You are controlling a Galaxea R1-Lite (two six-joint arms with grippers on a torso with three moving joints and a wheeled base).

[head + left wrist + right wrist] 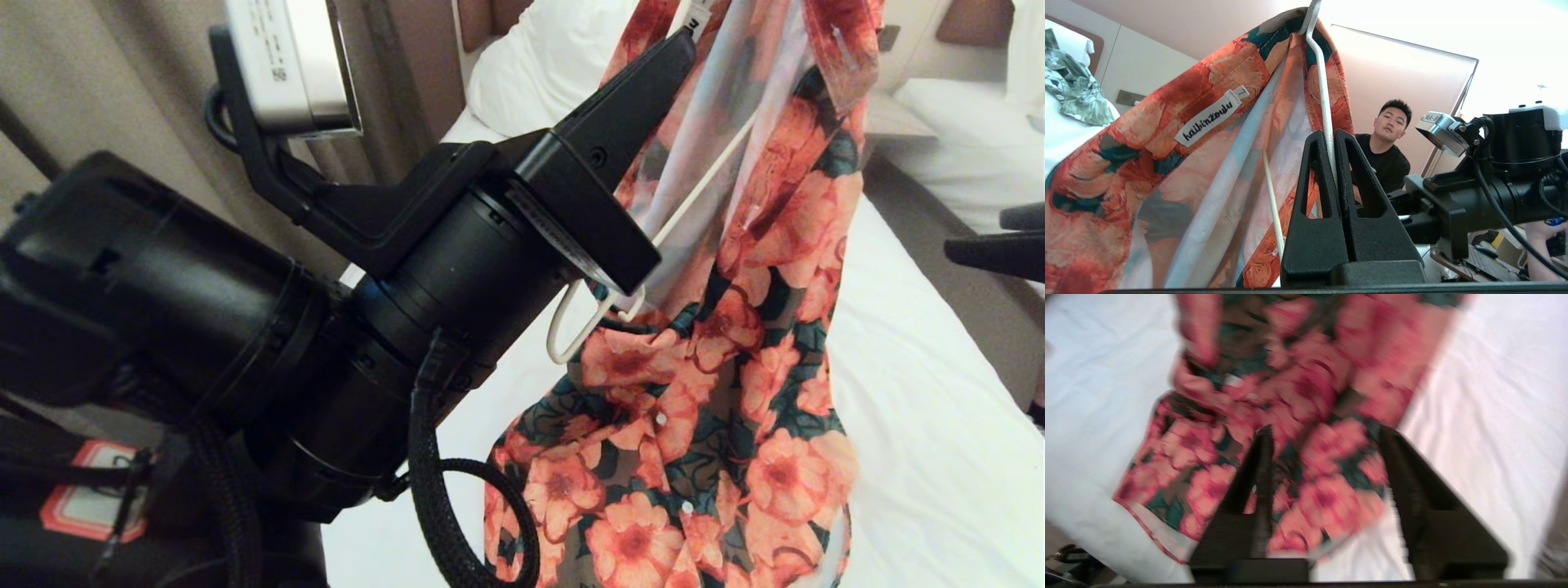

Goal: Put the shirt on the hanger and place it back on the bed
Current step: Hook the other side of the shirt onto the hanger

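The flowered shirt [718,392] hangs over the white bed [922,425], draped on the thin cream hanger [702,188], whose hook [571,327] points down toward me. My left gripper [686,41] reaches up into the collar. In the left wrist view it [1331,136] is shut on the hanger's wire [1325,94], next to the white neck label [1210,116]. My right gripper [1327,433] is open above the shirt's lower part [1298,388], which lies on the sheet [1494,416]. Its fingers [992,249] show at the right edge of the head view.
A person in a black top [1388,159] sits behind my arms. A pillow [555,65] lies at the head of the bed. A second bed [963,147] stands to the right, and a leaf-print garment [1073,94] lies on the near one. A curtain [122,82] hangs at the left.
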